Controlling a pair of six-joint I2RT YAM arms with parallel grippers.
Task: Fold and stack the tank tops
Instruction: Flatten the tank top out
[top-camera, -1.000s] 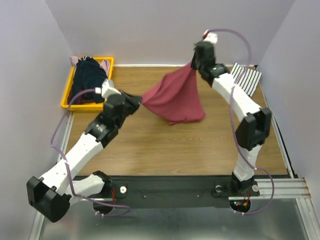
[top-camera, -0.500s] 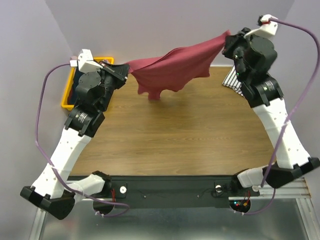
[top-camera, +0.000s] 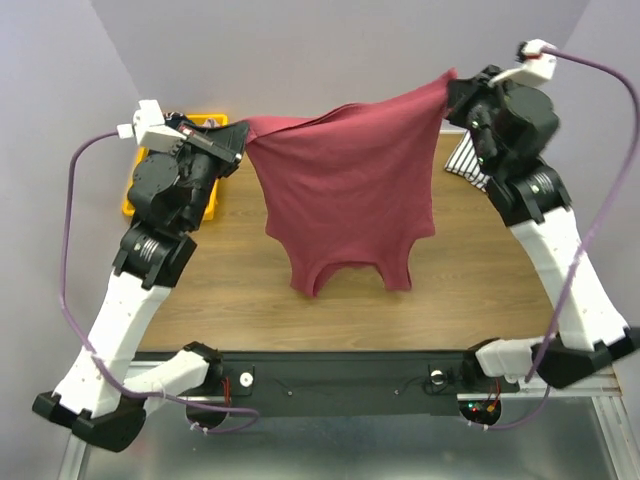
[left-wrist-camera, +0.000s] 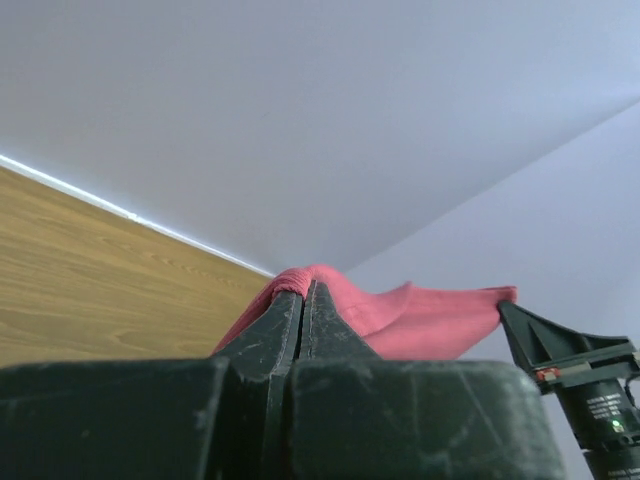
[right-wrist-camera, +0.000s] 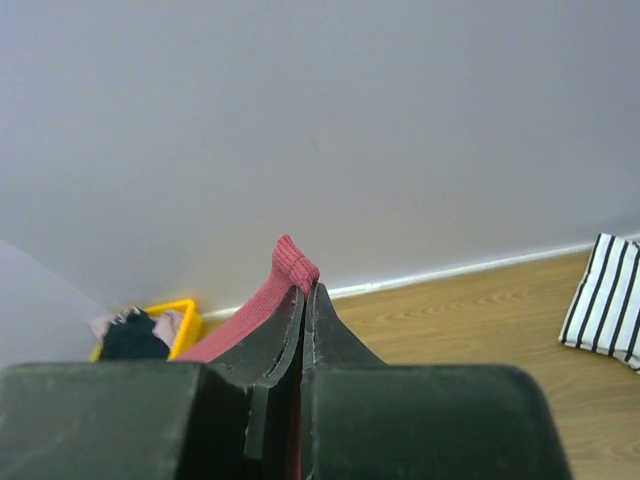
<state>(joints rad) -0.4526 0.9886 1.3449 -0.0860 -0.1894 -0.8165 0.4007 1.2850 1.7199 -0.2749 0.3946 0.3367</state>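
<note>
Currently: red top held up between both arms

You have the red tank top (top-camera: 345, 190) hanging spread out above the table (top-camera: 330, 310), hem edge up, with the neck and straps pointing down toward the near edge. Your left gripper (top-camera: 238, 140) is pressed together on one top corner of the cloth, and your right gripper (top-camera: 455, 88) pinches the other. Both wrist views show red fabric caught between closed fingers. The striped top (top-camera: 462, 160) lies at the table's far right, partly behind your right arm. The yellow bin (top-camera: 128, 205) at far left holds dark and pink clothes (right-wrist-camera: 130, 335).
</note>
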